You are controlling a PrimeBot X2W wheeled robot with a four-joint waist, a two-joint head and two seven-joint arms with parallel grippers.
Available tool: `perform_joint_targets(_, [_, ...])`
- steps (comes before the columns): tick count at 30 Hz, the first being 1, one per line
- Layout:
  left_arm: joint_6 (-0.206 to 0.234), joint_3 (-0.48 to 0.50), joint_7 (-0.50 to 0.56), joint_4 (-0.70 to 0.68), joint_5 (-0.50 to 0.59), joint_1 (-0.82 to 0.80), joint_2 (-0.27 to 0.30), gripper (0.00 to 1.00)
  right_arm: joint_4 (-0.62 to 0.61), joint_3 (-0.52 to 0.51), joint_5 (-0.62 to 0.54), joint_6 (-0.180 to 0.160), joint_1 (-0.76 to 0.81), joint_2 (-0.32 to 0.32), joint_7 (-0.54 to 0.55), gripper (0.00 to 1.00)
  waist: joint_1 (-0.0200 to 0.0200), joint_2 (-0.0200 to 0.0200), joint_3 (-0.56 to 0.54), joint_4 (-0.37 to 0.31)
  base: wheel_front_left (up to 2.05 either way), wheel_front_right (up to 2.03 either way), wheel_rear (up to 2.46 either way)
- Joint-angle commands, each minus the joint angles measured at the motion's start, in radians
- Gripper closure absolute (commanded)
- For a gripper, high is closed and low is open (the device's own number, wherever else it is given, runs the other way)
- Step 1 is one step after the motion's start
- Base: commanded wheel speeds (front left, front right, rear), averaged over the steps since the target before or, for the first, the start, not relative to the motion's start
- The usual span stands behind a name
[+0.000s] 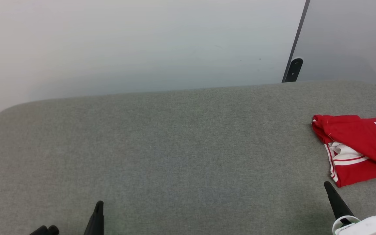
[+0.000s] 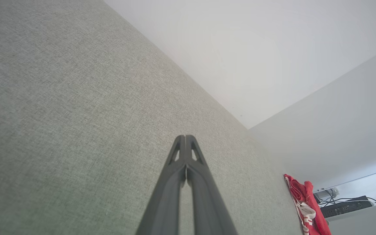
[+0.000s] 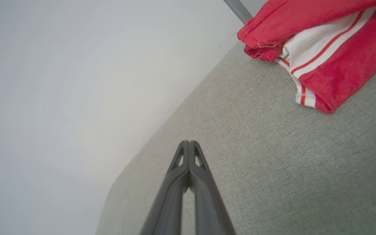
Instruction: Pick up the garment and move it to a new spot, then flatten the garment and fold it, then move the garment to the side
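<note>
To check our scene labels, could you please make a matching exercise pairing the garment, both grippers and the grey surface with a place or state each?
1 garment
2 left gripper
3 right gripper
4 grey surface

A shut, lower left, far from the garment
B lies beneath everything else
C shut, lower right, just short of the garment
D red, lying at the robot's far right

Pairs: 1-D, 2-A, 3-C, 4-B

Head looks down; wrists skim the shared grey surface [image 1: 175,147].
</note>
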Motion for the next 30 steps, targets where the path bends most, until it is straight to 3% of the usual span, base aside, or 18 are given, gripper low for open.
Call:
perform_joint_targets(1, [-0.009,0.006,0.004,-0.005,-0.031,-0.024,0.001,1.0,-0.004,-0.007,0.031,0.0,-0.026,0.0,-0.005,1.0,0.0,0.0,0.0,0.0,0.0,0.0,0.0])
perform_joint_targets(30, [-0.053,0.044,0.076,0.058,-0.363,-0.122,-0.014,1.0,0.062,-0.029,0.284,-0.001,-0.088,0.028,-0.019,1.0,0.0,0.0,0.009,0.01,0.0,0.0,0.0])
